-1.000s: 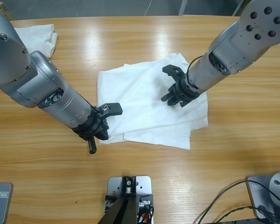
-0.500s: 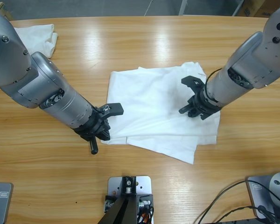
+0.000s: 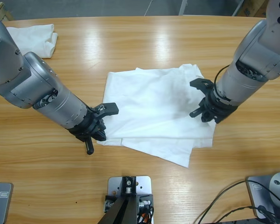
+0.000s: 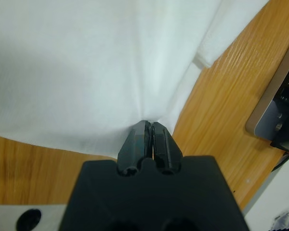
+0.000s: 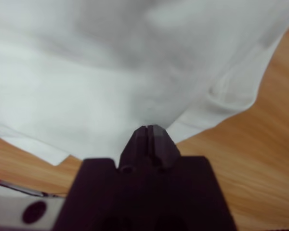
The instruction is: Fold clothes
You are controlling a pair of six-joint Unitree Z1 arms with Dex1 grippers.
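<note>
A white T-shirt (image 3: pixel 154 105) lies folded over in several layers at the middle of the wooden table (image 3: pixel 144 42). My left gripper (image 3: pixel 100 132) is at the shirt's near left corner, shut on the cloth's edge (image 4: pixel 149 124). At the shirt's right edge my right gripper (image 3: pixel 204 112) is likewise shut on a pinch of the fabric (image 5: pixel 147 127). The cloth (image 4: pixel 96 67) is drawn into creases toward the left jaws. No chest logo shows.
A second white garment (image 3: pixel 35 37) lies bunched at the table's far left corner. Black cables (image 3: pixel 233 200) trail over the near right corner. Bare wood runs along the table's front and far edges.
The right gripper has moved right and toward the front, dragging the shirt's right side with it so the cloth spread out wider. The left gripper shifted slightly left, still holding its corner.
</note>
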